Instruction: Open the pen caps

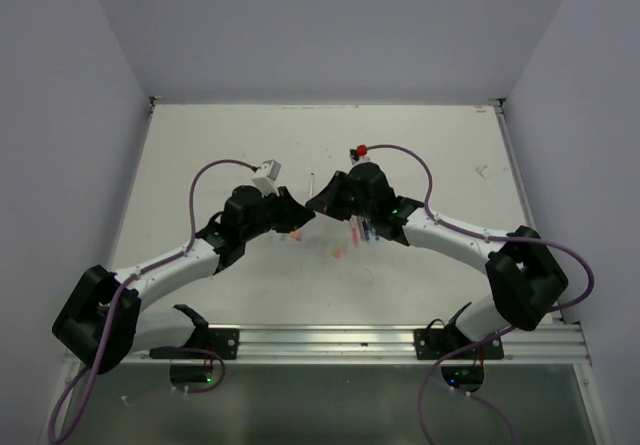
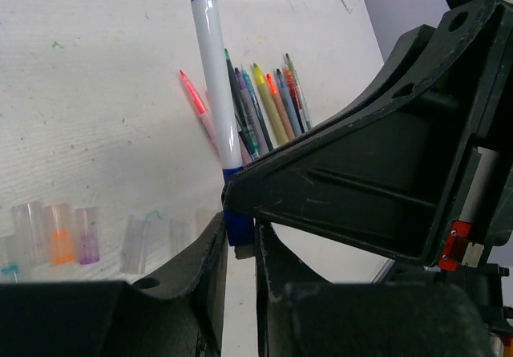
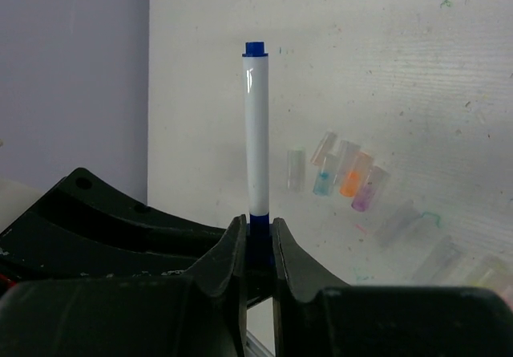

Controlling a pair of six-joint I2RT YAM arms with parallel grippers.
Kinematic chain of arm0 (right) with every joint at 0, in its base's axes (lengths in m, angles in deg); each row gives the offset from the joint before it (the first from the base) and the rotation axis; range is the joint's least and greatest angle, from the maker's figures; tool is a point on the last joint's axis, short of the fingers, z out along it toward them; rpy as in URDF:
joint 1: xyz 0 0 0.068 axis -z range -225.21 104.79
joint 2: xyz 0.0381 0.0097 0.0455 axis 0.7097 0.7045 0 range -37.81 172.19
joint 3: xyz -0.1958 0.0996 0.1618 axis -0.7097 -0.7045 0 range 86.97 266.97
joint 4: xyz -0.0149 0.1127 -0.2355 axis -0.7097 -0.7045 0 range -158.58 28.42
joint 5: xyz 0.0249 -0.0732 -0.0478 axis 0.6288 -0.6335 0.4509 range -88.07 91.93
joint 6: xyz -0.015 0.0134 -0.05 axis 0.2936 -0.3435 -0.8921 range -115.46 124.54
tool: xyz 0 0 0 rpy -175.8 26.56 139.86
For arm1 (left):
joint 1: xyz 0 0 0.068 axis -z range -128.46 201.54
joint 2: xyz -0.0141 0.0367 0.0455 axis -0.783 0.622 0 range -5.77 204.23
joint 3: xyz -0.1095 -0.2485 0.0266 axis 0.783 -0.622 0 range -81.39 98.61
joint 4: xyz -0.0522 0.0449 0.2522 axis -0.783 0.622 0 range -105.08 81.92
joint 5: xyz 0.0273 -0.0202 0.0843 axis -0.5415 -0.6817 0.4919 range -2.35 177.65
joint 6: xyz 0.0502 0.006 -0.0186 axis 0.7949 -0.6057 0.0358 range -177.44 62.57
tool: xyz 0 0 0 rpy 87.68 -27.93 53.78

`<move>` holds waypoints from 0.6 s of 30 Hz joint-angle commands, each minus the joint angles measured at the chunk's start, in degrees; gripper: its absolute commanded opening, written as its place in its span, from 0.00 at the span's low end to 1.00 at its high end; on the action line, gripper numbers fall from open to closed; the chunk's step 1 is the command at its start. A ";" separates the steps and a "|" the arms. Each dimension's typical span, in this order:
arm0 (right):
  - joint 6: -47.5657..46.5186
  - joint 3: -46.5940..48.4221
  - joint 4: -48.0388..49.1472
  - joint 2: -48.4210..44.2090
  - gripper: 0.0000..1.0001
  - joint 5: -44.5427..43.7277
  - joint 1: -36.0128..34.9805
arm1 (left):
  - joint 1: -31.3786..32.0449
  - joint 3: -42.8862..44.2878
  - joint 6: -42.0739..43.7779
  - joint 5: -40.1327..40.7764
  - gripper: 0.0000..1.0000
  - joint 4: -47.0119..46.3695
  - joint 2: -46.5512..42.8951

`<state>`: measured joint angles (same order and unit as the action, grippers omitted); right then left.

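Pen caps (image 3: 350, 179) from other pens (image 2: 268, 108) lie loose on the table (image 1: 200, 145); the white pen (image 3: 256, 132) is up now, mid-table between both arms. Right gripper (image 3: 258, 233) is clamped on its blue lower end and left gripper (image 2: 239, 233) looks pinched onto that same end. Next I'd guess a quick re-grip by the right gripper.

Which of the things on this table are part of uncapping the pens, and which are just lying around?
Part of the job:
white plastic marker pen with blue ends
bundle of thin coloured pens
short clear plastic caps, already off

Just there:
purple robot cables
small white box on one cable
aluminium rail
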<state>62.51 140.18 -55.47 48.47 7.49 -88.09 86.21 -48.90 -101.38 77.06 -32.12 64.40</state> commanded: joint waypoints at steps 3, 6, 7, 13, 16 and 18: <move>-5.32 2.33 -1.80 -1.03 0.22 0.95 -1.07 | -0.22 2.05 1.84 2.59 0.00 0.16 -1.09; -8.40 4.79 -4.61 0.11 0.27 -0.37 -1.07 | -0.14 1.09 2.19 1.98 0.00 -0.19 -2.14; -8.75 5.41 -5.05 0.55 0.27 -0.12 -1.07 | -0.22 0.82 2.28 1.72 0.00 -0.28 -2.32; -12.18 10.77 -8.04 4.86 0.29 1.72 -1.07 | -0.22 -0.67 2.90 -0.22 0.00 -0.80 -3.64; -12.71 11.91 -7.95 6.97 0.29 2.43 -1.16 | -0.22 -1.29 3.16 -1.10 0.00 -1.15 -4.43; -13.15 12.44 -7.87 7.58 0.29 2.70 -1.07 | -0.22 -1.73 3.42 -1.89 0.00 -1.59 -4.87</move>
<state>51.80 150.04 -61.94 55.21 8.82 -88.83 86.06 -49.57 -99.76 76.53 -30.79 61.21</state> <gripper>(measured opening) 0.288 0.183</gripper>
